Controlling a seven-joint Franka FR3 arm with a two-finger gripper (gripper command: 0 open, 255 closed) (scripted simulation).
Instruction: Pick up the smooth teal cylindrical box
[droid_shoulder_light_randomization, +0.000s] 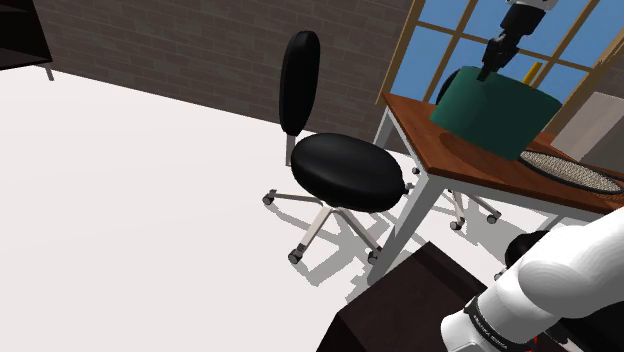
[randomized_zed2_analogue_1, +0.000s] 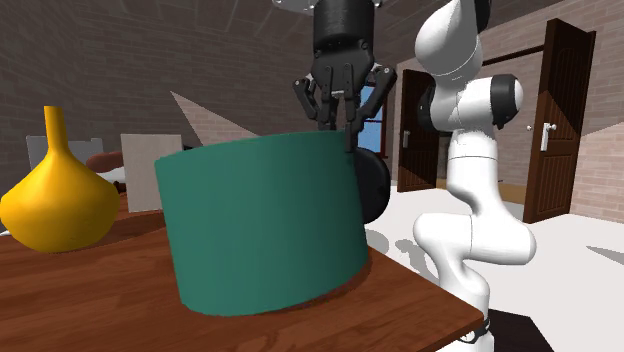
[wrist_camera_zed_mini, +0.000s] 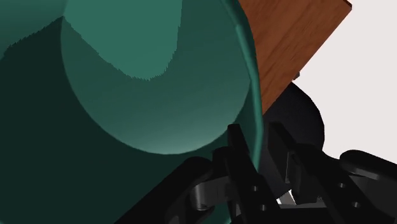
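Wooden bench (droid_shoulder_light_randomization: 420, 130) crosses the shoulder view's right. On it, upper right, the open teal box (droid_shoulder_light_randomization: 495, 115) leans slightly, axis near upright. The hand (droid_shoulder_light_randomization: 487, 72), directly above its rim, is nearly closed, fingers (wrist_camera_zed_mini: 236, 145) clamping the wall.

This looks like a study in a house: a black swivel chair (droid_shoulder_light_randomization: 340, 170) on casters stands mid-frame in the shoulder view on a pale floor (droid_shoulder_light_randomization: 130, 200), with a wooden tabletop (droid_shoulder_light_randomization: 420, 125) on white legs at three o'clock from it and a wood-framed window (droid_shoulder_light_randomization: 440, 50) showing blue sky at one o'clock. A brick wall (droid_shoulder_light_randomization: 180, 50) runs behind at eleven o'clock. In the second exterior view a yellow vase (randomized_zed2_analogue_1: 58, 200) sits on the tabletop at nine o'clock, and dark panelled doors (randomized_zed2_analogue_1: 555, 120) stand at three o'clock.
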